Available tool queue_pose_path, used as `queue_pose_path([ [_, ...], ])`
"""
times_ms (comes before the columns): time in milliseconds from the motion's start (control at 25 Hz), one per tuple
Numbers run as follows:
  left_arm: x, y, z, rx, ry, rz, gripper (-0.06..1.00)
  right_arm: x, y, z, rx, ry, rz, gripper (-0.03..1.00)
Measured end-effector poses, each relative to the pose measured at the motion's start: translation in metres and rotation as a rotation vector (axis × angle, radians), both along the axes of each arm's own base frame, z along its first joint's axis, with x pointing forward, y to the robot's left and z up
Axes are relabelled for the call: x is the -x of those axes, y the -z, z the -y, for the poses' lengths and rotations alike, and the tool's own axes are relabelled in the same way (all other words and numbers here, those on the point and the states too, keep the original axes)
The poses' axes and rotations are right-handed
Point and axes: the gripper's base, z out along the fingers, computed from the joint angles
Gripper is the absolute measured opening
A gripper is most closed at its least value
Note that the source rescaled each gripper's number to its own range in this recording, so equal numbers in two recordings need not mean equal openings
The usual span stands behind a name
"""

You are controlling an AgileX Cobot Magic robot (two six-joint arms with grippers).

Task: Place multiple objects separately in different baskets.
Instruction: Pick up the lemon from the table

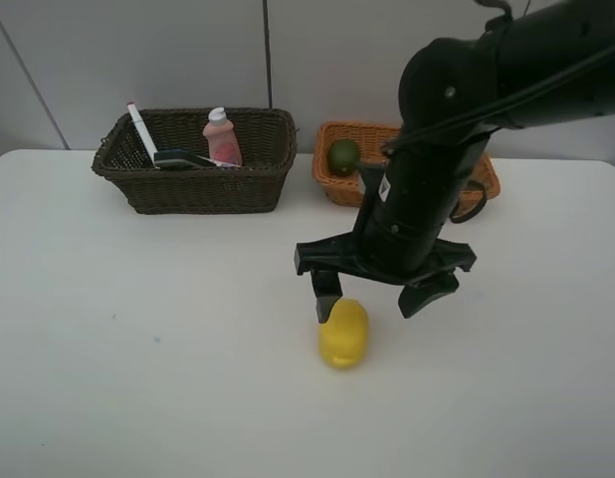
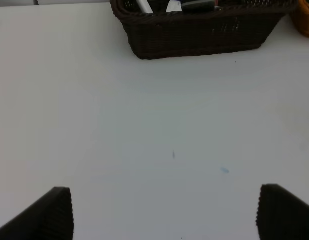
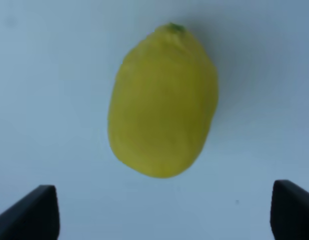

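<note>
While the white bench (image 1: 138, 378) lies bare across most of its surface, two woven baskets stand at its far edge, the dark brown basket (image 1: 196, 159) on the left and the shallower orange-tan basket (image 1: 359, 177) just to its right, partly hidden behind the black right arm (image 1: 487, 80). The dark basket holds a white marker (image 1: 141, 131) leaning against its left wall, a small pink bottle (image 1: 222, 138) standing upright with a white cap, and a dark flat item (image 1: 183, 157) lying between them that cannot be told apart clearly. In the tan basket a green lime (image 1: 343, 155) rests near the left wall; the rest of its contents are covered by the arm. The right end effector (image 1: 372, 297) hangs over the middle of the bench with its jaws spread wide and nothing between them, one fingertip just beside the yellow lemon (image 1: 343, 334), which lies on the bench in front of it. Seen from the right wrist, the lemon (image 3: 162, 100) is smooth, plump and oval, with a small greenish nub at one end. The left end effector (image 2: 164, 212) is likewise released and empty, over bare bench well short of the dark basket.
</note>
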Motion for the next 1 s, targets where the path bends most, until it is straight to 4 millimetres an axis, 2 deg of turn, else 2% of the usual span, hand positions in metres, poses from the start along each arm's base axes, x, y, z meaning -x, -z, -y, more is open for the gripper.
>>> queue_pose_path([
  [520,0.000,0.000,0.000,0.000,0.000,0.000,0.96,-0.009,0.043,-0.011,-0.023,0.047,-0.019,1.00],
  [760,0.000,0.000,0.000,0.000,0.000,0.000,0.96,-0.011,0.069,-0.012,0.028,0.042,-0.057,1.00],
  [1000,0.000,0.000,0.000,0.000,0.000,0.000,0.96,-0.012,0.080,-0.013,0.031,0.049,-0.066,1.00],
])
